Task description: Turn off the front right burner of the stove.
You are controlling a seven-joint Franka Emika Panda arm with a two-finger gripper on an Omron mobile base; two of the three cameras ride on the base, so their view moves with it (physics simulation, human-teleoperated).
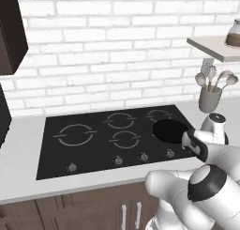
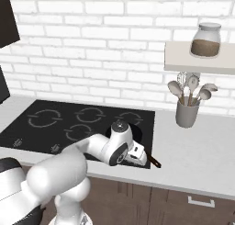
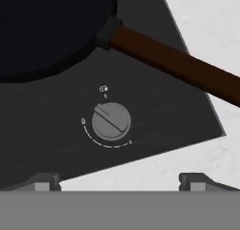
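Observation:
The stove [image 1: 51, 154] is a glossy black glass cooktop with grey ring marks and a front row of small grey knobs. A black pan [image 1: 168, 130] with a brown handle [image 3: 178, 65] sits on the front right burner and hides it. In the hand view my gripper [image 3: 121, 183] hangs open just short of the rightmost knob [image 3: 111, 121], the knob ahead of the gap between the fingertips, not touching. The knob's ridge points up and to the left, between its dial marks. The hand [image 1: 199, 147] hovers over the stove's front right corner.
A grey utensil holder [image 1: 209, 98] with spoons stands on the counter right of the stove. A shelf [image 2: 197, 59] above it carries a glass jar [image 2: 206, 39]. The pan handle [image 2: 153, 163] sticks out past the stove's right edge, close to the hand.

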